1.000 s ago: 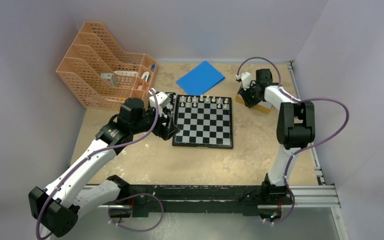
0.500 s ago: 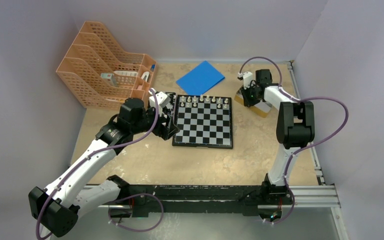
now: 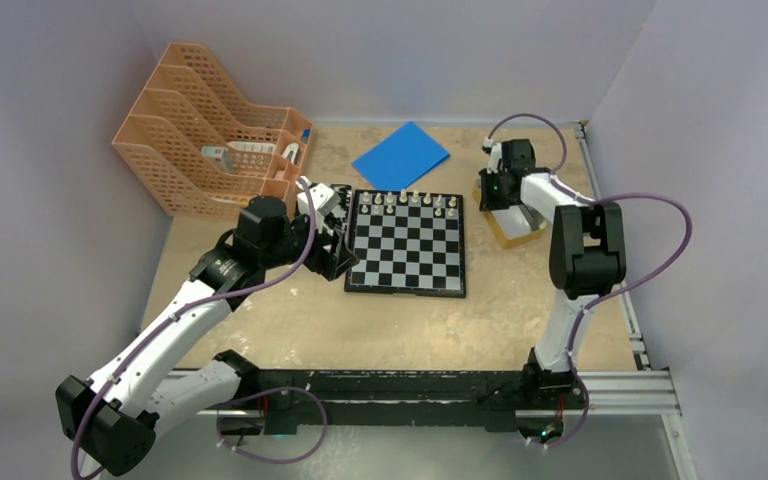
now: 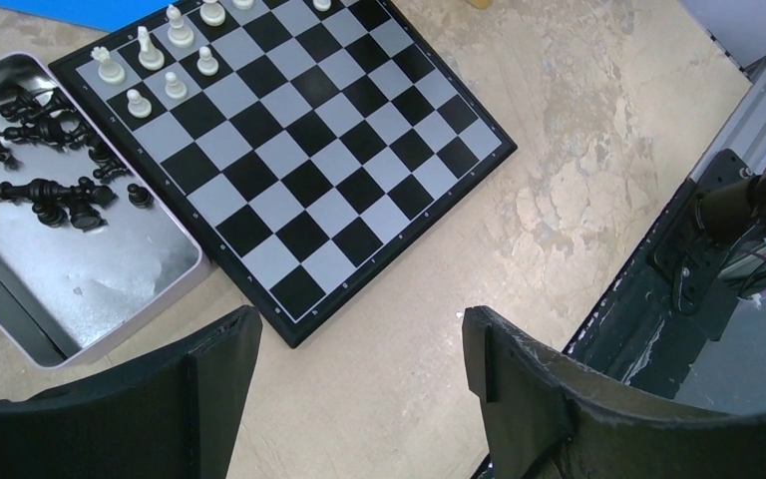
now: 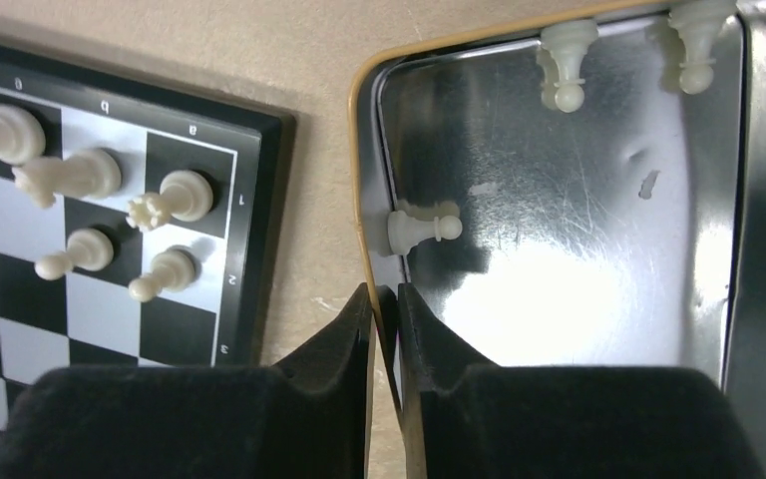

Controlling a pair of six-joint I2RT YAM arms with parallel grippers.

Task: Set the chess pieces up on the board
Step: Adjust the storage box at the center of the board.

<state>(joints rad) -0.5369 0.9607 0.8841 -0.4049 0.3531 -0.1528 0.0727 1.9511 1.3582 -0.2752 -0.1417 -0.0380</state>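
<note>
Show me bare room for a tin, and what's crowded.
Free: tabletop between the board's near edge and the arm bases. Crowded: beside the board, left gripper by the black-piece tin, right gripper on the white-piece tin.

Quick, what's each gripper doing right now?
Left gripper: open, holding nothing.
Right gripper: closed on the rim of the metal tin.

We see a robotics lab. Two robot arms (image 3: 580,250) are bolted to an aluminium rail (image 3: 620,382) at a worn table (image 3: 380,330), between plain lilac walls (image 3: 50,200).
</note>
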